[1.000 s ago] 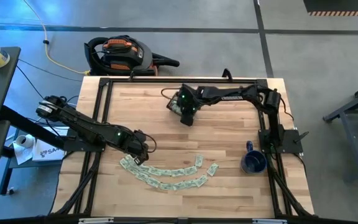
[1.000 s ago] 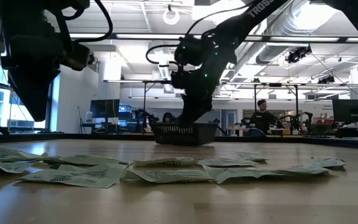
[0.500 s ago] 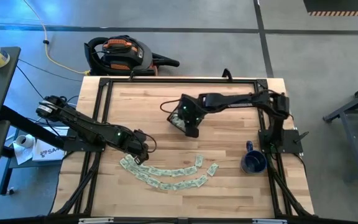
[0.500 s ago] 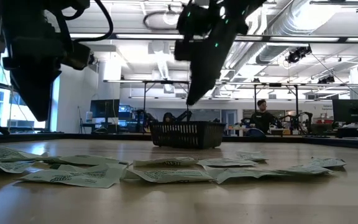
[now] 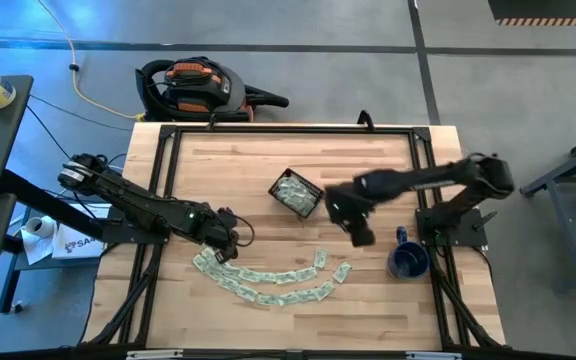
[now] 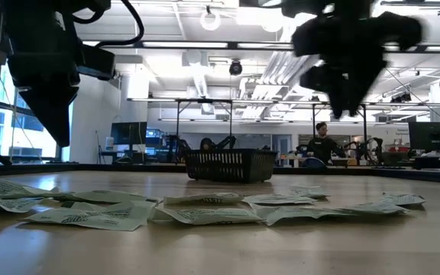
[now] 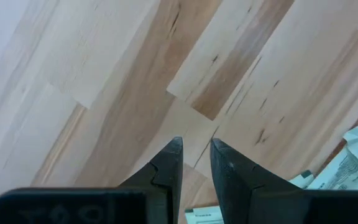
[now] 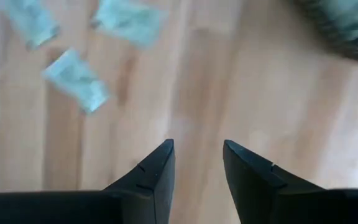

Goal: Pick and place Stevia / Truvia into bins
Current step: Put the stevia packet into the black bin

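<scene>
Pale green and white sachets [image 5: 273,278] lie flat in a curved row near the table's near edge, also showing in the low view [image 6: 205,214]. More sachets fill the dark slatted basket [image 5: 296,193], which stands on the table's middle [image 6: 230,164]. My left gripper [image 5: 230,240] hovers above the row's left end, open by a narrow gap [image 7: 196,155], with sachets [image 7: 353,155] beside it. My right gripper [image 5: 358,230] is open [image 8: 197,162] and empty, in the air between the basket and the row's right end; sachets [image 8: 76,87] lie ahead of it.
A dark blue mug [image 5: 408,261] stands near the table's right edge, beside the right arm's base. Bare wood lies between the basket and the sachet row and along the far half of the table. A black and orange vacuum [image 5: 193,85] sits on the floor beyond the far edge.
My right gripper has risen from the basket and swung toward the table's right and near edges, ending above the wood near the row's right end. The basket now stands slightly nearer the near edge than a second ago.
</scene>
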